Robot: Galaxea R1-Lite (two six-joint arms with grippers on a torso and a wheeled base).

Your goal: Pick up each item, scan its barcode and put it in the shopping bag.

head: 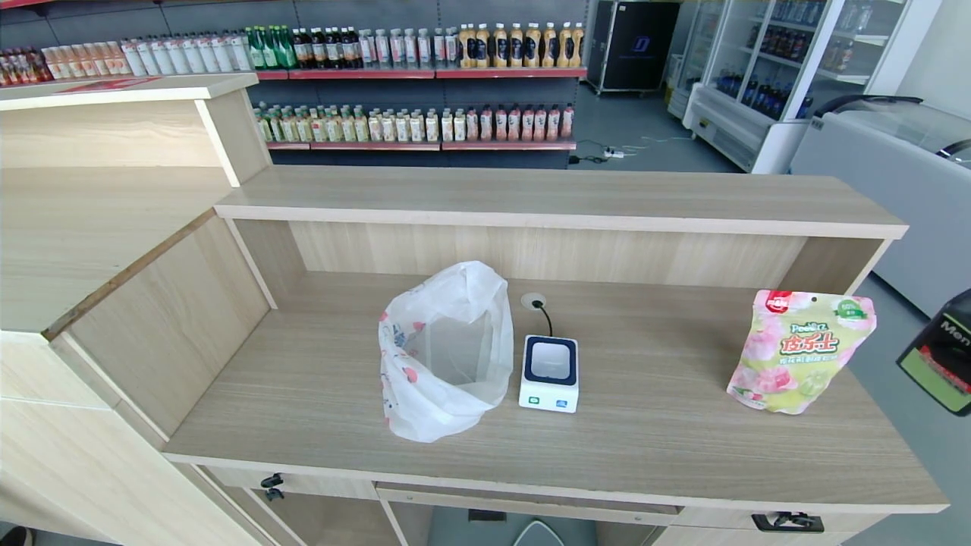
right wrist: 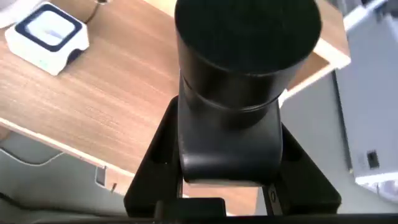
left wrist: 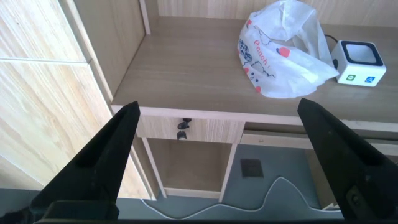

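My left tool (left wrist: 219, 107) hangs released; my right tool (right wrist: 227, 186) is shut on a black bottle. The standing snack pouch (head: 801, 353) at three o'clock may topple if nudged.

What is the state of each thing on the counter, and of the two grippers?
shopping bag: open, standing on the counter.
scanner: resting flat, window facing up.
snack pouch: standing upright at the counter's right end.
left gripper: open, empty.
right gripper: shut on a black bottle.
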